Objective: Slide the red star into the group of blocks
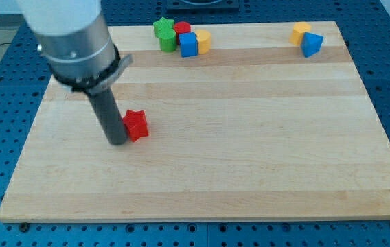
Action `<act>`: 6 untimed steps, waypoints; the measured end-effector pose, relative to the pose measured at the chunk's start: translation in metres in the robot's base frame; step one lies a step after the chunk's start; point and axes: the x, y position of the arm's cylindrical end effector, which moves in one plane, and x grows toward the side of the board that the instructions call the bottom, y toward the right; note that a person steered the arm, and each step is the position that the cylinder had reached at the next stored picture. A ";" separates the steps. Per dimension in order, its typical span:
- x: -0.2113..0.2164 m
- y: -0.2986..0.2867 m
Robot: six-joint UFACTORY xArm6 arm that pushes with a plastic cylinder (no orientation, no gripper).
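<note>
The red star [136, 125] lies on the wooden board at the view's left of centre. My tip [117, 142] rests on the board just left of it, touching or nearly touching its left side. The group of blocks sits at the view's top, left of centre: a green star [163, 27], a green cylinder [167, 42], a red cylinder [182, 29], a blue block [189, 45] and a yellow block [203, 40], packed close together.
A yellow block [301, 31] and a blue triangular block [312, 44] sit together at the view's top right. The board [250, 151] lies on a blue perforated table. The arm's grey body [71, 34] covers the board's top left corner.
</note>
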 end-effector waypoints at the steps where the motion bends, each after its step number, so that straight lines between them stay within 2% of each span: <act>1: -0.053 0.026; 2: -0.075 0.045; 3: -0.070 0.027; 4: -0.048 -0.013; 5: -0.012 -0.021; 6: 0.011 -0.001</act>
